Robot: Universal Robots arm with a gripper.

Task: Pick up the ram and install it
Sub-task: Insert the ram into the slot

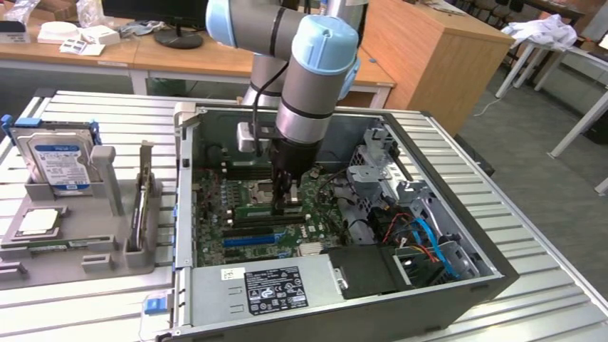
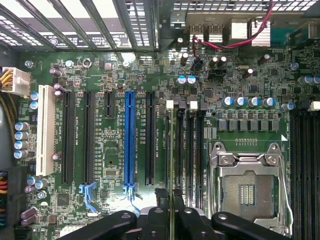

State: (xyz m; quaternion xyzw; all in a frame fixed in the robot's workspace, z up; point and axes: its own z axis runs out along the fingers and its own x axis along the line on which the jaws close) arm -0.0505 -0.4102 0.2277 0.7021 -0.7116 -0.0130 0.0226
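Note:
The ram (image 2: 171, 160) shows edge-on as a thin green line between my fingers (image 2: 161, 217), running along the memory slot nearest the long expansion slots, up to its white latch (image 2: 170, 104). My gripper (image 2: 171, 212) is shut on the ram. In the exterior view the gripper (image 1: 285, 205) reaches straight down inside the open computer case (image 1: 285, 114), its tip on the motherboard (image 1: 247, 214) beside the processor socket. I cannot tell whether the stick sits fully in the slot or just above it.
The open processor socket (image 2: 247, 187) lies beside the memory slots, with the blue slot (image 2: 130, 140) on the other side. A grey holder (image 1: 105, 249) at the exterior view's left carries the hard drive (image 1: 57, 160), the processor chip (image 1: 38, 222) and an upright thin board (image 1: 142, 206). Cables (image 1: 428, 239) crowd the case.

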